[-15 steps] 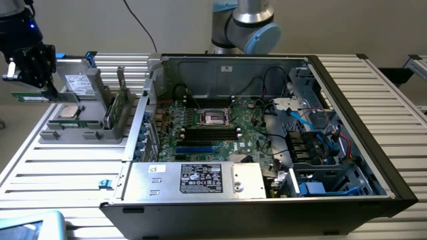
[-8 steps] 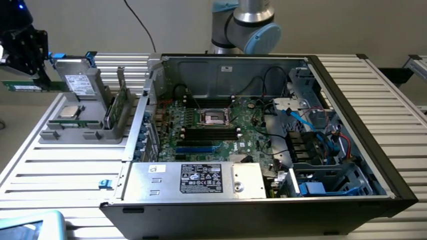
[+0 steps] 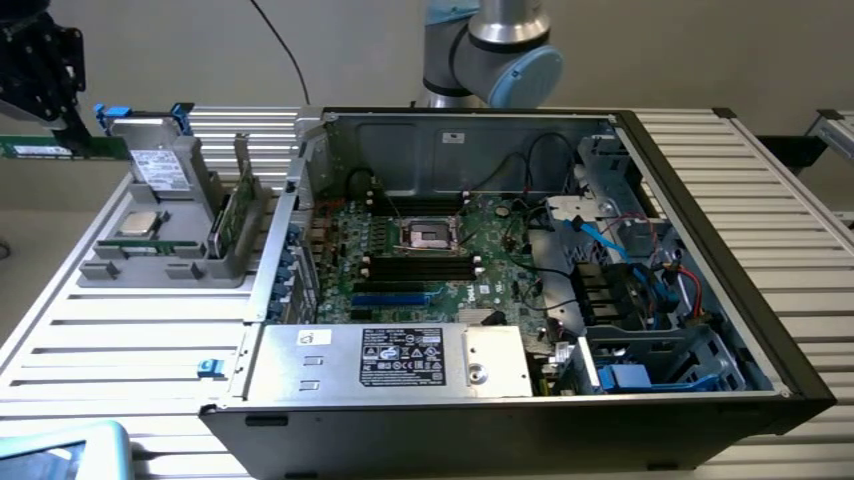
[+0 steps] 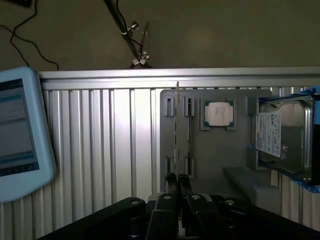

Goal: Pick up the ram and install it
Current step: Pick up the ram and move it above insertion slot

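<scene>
Ram off the tray, carried in the gripper at the far edge of the exterior view's left, above the slatted table. Jaws clamped together on the stick. Wrist view: ram edge-on, a thin line running straight out from between the fingertips of the gripper, over the grey parts tray.

Long axis in the exterior view: level, roughly left to right. Black memory slots on the motherboard run much the same way, so the judged alignment looks close; exact angle not readable.

Slots lie well apart from the ram, toward the exterior view's right, inside the open computer case, with the tray between
</scene>
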### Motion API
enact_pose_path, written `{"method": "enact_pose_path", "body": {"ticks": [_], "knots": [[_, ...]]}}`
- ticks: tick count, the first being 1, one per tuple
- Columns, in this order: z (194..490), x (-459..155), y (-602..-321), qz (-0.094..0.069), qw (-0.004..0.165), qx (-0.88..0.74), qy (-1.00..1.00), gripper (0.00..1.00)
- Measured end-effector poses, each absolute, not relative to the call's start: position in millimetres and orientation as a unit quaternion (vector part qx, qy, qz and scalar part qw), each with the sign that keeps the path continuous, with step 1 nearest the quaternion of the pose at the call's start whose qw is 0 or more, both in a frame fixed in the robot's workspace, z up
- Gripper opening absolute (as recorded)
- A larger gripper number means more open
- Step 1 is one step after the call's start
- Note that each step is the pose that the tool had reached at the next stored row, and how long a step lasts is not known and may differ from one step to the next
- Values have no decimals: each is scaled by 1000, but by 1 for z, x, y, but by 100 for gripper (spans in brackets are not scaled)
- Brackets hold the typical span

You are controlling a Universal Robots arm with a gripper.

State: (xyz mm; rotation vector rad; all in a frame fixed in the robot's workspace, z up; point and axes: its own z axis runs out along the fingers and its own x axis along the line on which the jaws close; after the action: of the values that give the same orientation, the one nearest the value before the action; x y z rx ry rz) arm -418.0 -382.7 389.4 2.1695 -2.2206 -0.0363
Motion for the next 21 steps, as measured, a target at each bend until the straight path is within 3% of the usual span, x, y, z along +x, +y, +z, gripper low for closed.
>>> {"method": "enact_pose_path", "body": {"ticks": [10,21], "knots": [[395,-382,-383,-25,6,701,-713,13],[399,-336,-383,-30,10,701,-713,13]]}}
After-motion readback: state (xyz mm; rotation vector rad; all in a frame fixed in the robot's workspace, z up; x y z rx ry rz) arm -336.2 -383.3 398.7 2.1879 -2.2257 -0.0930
